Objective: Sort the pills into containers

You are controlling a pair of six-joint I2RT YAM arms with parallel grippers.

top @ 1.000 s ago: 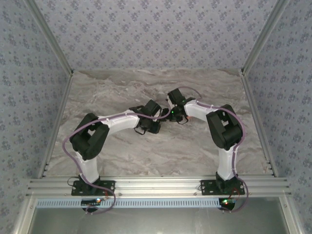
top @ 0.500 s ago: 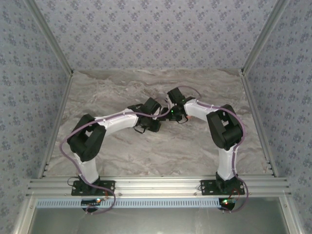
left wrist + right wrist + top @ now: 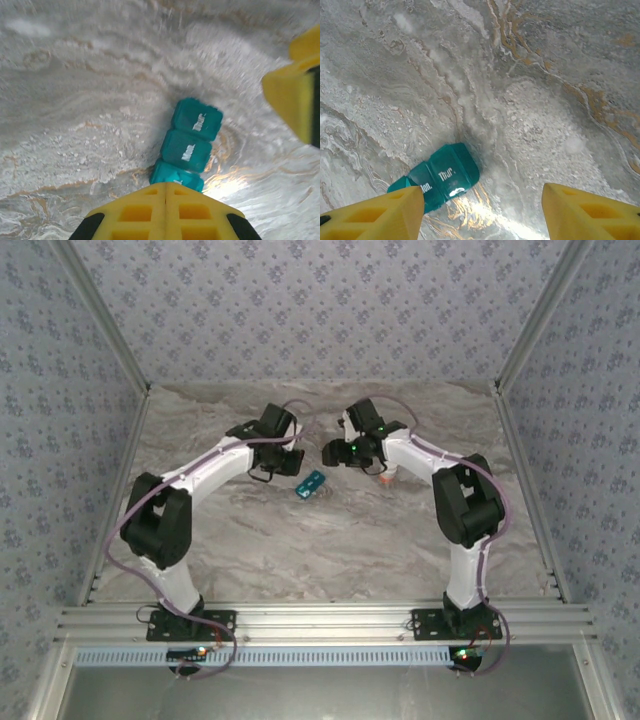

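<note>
Two white robot arms reach from the near edge of a marble-patterned table (image 3: pixel 250 550) toward its middle, their black wrists close to each other. Blue patterned wallpaper (image 3: pixel 320 310) covers the walls around the table.

A small teal pill box (image 3: pixel 311 484) lies flat on the marble. It sits between the two grippers and a little nearer to the arm bases than either of them. It rests at a slant. The left wrist camera shows three of its compartments in a row, each lid bearing white lettering that is blurred there. From the right wrist camera, one lid reads "Thur." and the one next to it seems to read "Mon."

The left gripper (image 3: pixel 284 462) hangs just above and to the left of the pill box. Its yellow fingers (image 3: pixel 165 212) are spread wide and hold nothing. One finger hides the near end of the box in that wrist view.

The right gripper (image 3: pixel 332 454) hangs just above and to the right of the box. Its yellow fingers (image 3: pixel 590 210) are also spread wide and empty, with the pill box in view below, between them.

A small orange object (image 3: pixel 384 479), too small to identify, sits against the near side of the right arm.
</note>
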